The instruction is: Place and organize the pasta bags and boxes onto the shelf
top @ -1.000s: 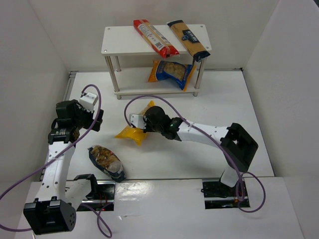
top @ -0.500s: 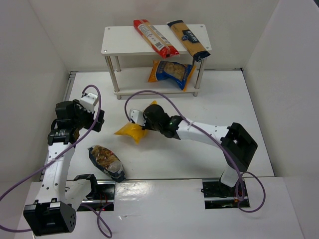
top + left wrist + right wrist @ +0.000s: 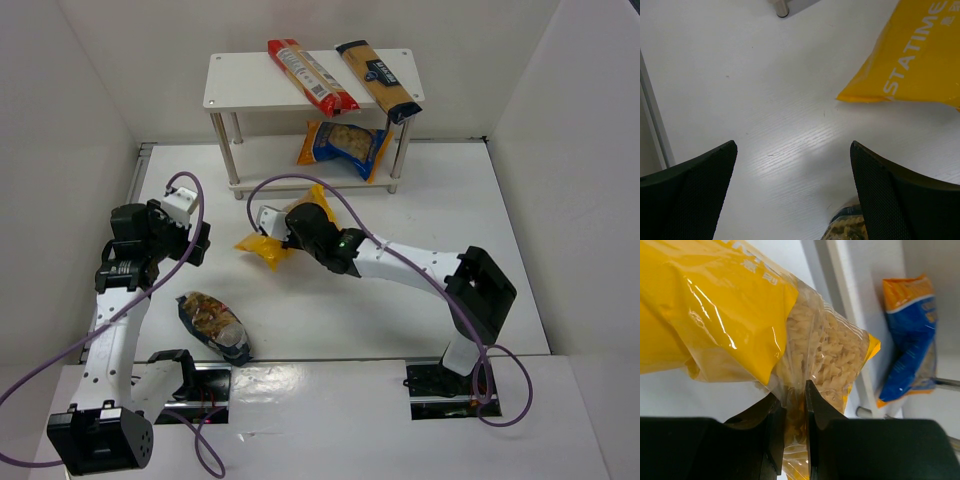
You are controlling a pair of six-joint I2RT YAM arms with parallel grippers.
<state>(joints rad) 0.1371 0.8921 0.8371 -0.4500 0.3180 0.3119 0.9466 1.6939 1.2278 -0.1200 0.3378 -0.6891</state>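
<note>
My right gripper is shut on the yellow bag with a clear window, holding it just above the table in front of the white shelf; the wrist view shows the jaws pinching its clear part. The long red pack and long yellow-navy pack lie on the top board. The blue-yellow bag lies on the lower board, also in the right wrist view. The dark clear bag of brownish pasta lies near the front left. My left gripper is open and empty above the table.
White walls enclose the table on the left, back and right. A metal rail runs along the table's left edge. A shelf post foot shows at the top of the left wrist view. Purple cables loop over both arms.
My right gripper has carried the yellow bag up and back toward the shelf. The left arm has barely moved.
</note>
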